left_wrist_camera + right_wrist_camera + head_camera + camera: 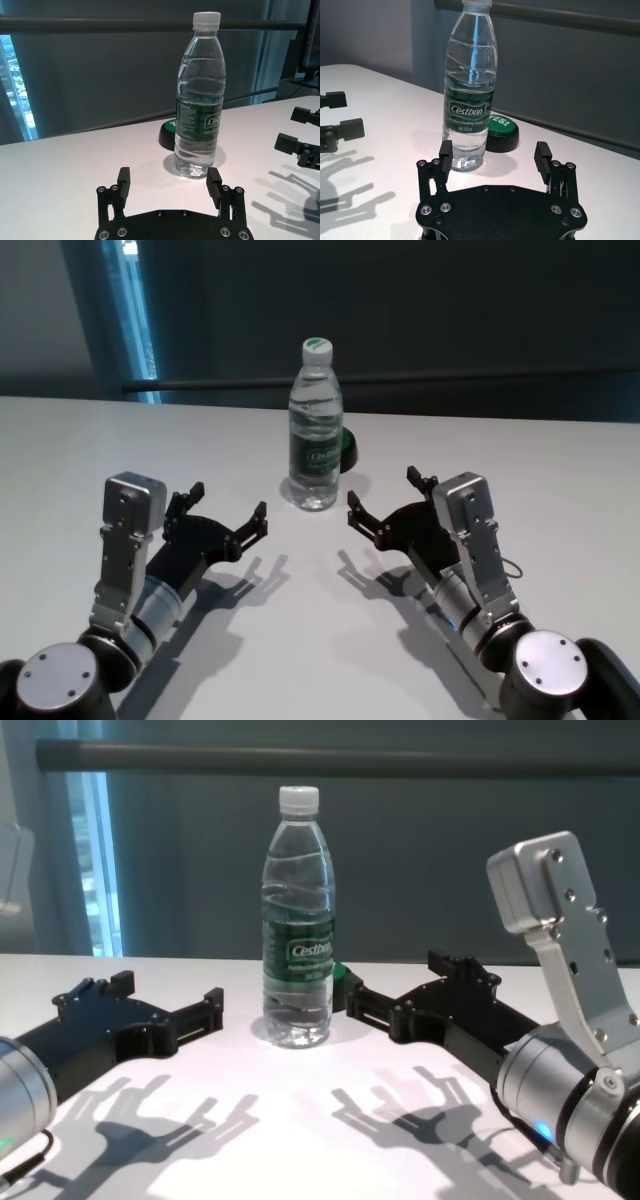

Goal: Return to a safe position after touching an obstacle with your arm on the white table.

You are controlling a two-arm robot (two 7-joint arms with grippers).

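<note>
Bottle [315,430] upright mid-bench [560,470], left claw [225,515] and right claw [385,500] both spread apart, empty, flanking it without touching, so the arms look nearly retreated to safety.

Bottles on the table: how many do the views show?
1. The water bottle stands upright mid-table, between and ahead of the open left gripper and open right gripper, touching neither. A green button sits behind it.

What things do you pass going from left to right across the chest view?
Left gripper with open black jaws → tall clear plastic water bottle with a white cap and dark green label → right gripper with open black jaws.
</note>
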